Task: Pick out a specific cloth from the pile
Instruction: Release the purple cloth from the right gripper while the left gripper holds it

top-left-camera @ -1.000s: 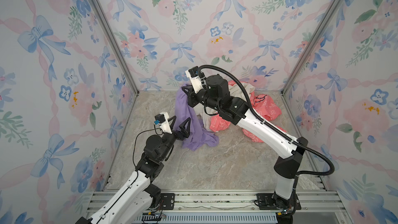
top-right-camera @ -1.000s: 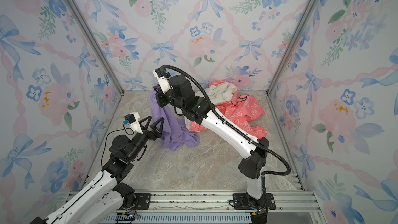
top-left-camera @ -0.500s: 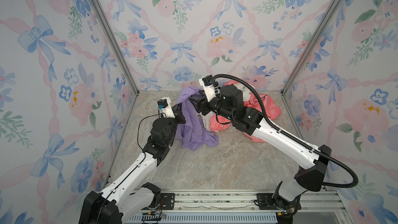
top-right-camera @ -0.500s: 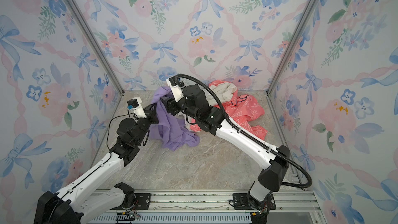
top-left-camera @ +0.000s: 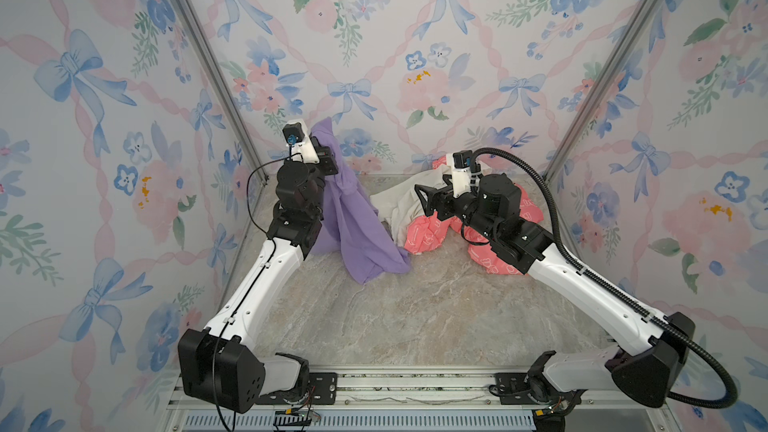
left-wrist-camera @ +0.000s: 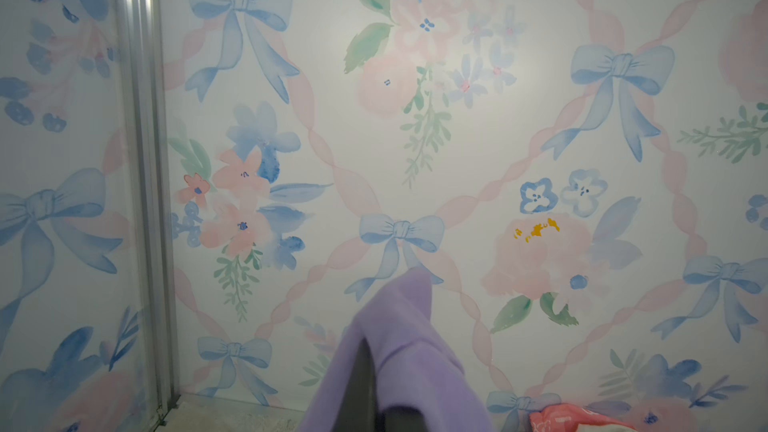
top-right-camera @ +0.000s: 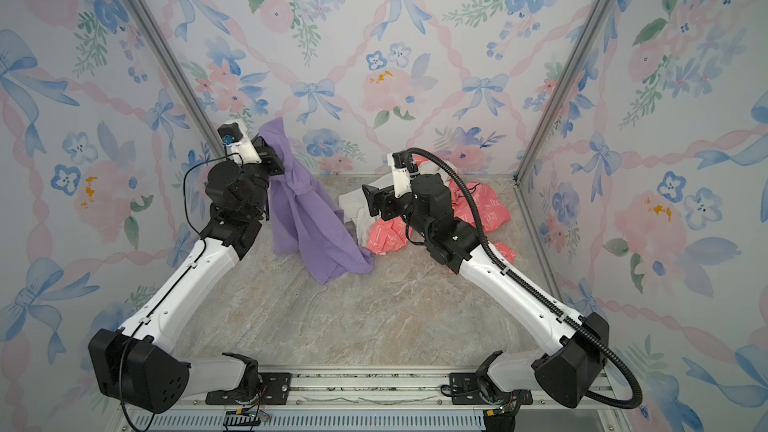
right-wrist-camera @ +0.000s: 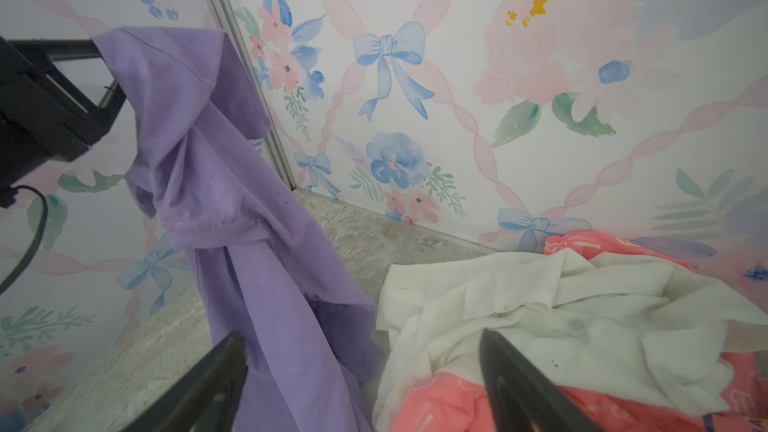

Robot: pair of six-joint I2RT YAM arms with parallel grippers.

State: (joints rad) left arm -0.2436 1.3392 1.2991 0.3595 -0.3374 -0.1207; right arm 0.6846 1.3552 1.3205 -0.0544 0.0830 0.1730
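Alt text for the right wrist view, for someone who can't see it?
The lavender cloth hangs from the shut left gripper. Beside it on the table lie a white garment and a pink cloth, with the right gripper open in the foreground.

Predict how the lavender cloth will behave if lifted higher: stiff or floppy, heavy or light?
Probably floppy: the lavender cloth hangs in folds from the left end effector. Likely light, as one pinch holds it. Its lower end seems to touch the table, so it may drag.
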